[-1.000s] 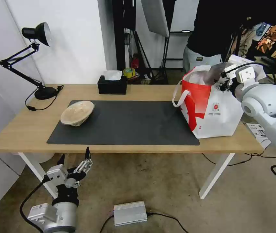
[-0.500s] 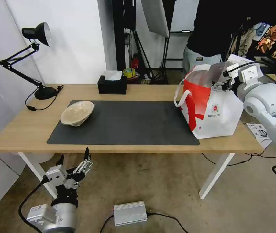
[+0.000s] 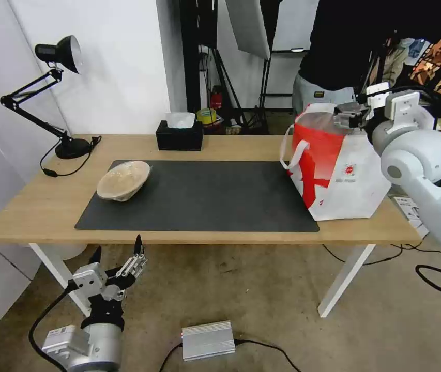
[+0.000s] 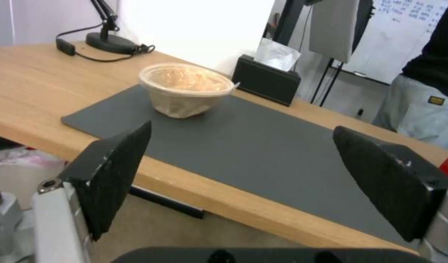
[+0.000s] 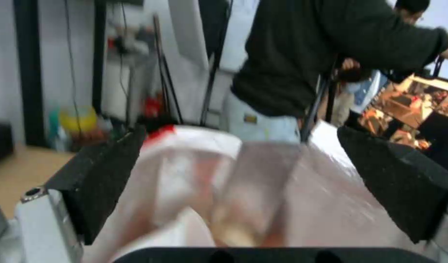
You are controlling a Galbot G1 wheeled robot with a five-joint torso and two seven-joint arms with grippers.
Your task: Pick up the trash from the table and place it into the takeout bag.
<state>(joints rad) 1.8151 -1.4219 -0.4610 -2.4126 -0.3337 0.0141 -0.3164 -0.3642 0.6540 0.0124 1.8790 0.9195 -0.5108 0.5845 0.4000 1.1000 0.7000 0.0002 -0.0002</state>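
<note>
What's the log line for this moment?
right hand: open, over white-and-red takeout bag | left hand: open, in front of table | shallow beige bowl: on grey mat

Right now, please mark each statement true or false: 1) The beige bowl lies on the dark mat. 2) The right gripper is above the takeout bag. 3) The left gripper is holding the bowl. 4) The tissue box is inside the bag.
1) True: the beige bowl sits on the dark mat.
2) True: the right gripper is open over the takeout bag.
3) False: the left gripper is open, in front of the table edge.
4) False: the tissue box stands on the table.
</note>
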